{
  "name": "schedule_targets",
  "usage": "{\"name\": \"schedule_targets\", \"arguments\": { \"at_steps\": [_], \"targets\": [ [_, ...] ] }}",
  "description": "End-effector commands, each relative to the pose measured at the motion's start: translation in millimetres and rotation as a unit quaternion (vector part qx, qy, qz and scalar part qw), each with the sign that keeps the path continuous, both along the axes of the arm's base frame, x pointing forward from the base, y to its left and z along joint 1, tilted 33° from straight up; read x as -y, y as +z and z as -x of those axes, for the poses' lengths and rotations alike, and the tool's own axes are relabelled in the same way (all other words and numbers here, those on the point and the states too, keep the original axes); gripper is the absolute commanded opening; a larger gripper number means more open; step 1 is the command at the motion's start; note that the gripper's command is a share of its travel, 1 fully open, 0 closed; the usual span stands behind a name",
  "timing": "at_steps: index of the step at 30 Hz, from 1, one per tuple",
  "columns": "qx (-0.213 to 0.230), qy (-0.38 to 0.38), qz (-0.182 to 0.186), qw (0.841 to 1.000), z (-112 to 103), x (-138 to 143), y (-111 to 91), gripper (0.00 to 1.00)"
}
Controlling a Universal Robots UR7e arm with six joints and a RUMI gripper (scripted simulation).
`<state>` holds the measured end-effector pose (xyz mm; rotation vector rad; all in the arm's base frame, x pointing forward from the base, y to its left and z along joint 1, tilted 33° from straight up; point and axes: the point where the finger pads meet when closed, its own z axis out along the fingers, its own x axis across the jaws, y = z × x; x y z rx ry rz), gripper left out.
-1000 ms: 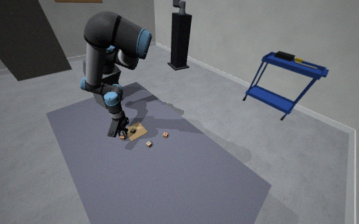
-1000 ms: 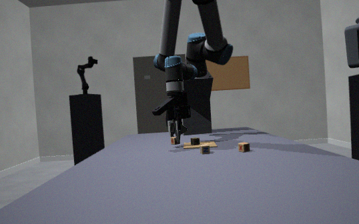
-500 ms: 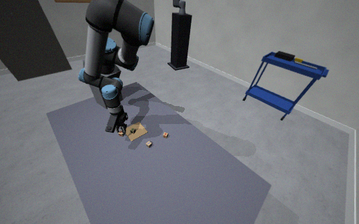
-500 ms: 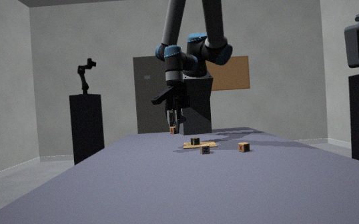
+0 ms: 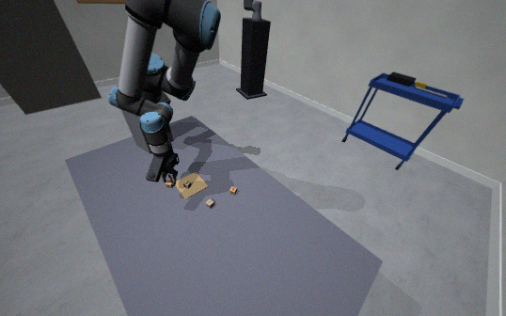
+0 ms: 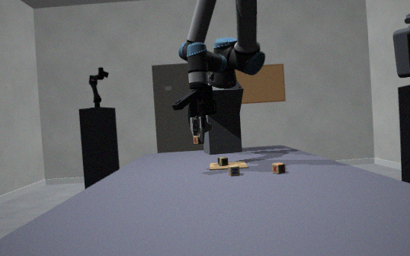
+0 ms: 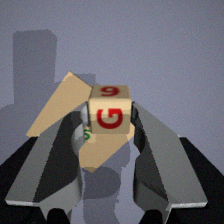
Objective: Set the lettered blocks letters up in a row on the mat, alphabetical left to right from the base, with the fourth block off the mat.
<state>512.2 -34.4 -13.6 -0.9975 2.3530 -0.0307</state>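
Table (image 5: 236, 254) (image 6: 214, 213): one, broad, violet-grey, filling much of the top view and the lower part of the exterior view.

Robot arm (image 5: 137, 56) (image 6: 246, 27): one, grey and black with blue joint caps, reaching down from the upper part of both room views.

Black stand (image 6: 97, 141): one, left side of the exterior view, bearing a small dark arm.

Cart (image 5: 382, 139): one, blue, two shelves, upper right of the top view.

Tool (image 5: 170, 181) (image 6: 197, 135) (image 7: 110, 103): one, black with grey fingers, pointing down; its fingers are closed against the sides of a block, a narrow gap between them.

Mat (image 5: 197, 190) (image 6: 237, 164) (image 7: 60, 107): one, tan, flat on the table, left of centre in the top view.

G block (image 5: 168, 184) (image 6: 196, 139) (image 7: 110, 117): one, pale wood, red G and a red 6 or 9 on adjoining faces; held above the table, clear of it.

Dark-sided block (image 5: 187, 183) (image 6: 222, 161): one, resting on the mat.

Blue-marked block (image 5: 210, 203) (image 6: 234, 171): one, off the mat, on the table near it.

X block (image 5: 233, 190) (image 6: 278, 168): one, red marking, off the mat, farther right on the table.
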Motion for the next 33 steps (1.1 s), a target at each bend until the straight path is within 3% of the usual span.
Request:
{"name": "schedule_targets", "arguments": {
  "at_steps": [1, 19, 33],
  "targets": [
    [-0.002, 0.001, -0.001, 1.0, 3.4, 1.0, 3.9, 0.09],
    [-0.005, -0.005, -0.006, 1.0, 4.5, -4.9, 3.9, 0.09],
    [-0.03, -0.093, -0.058, 0.994, 13.3, -50.1, 6.7, 0.09]
  ]
}}
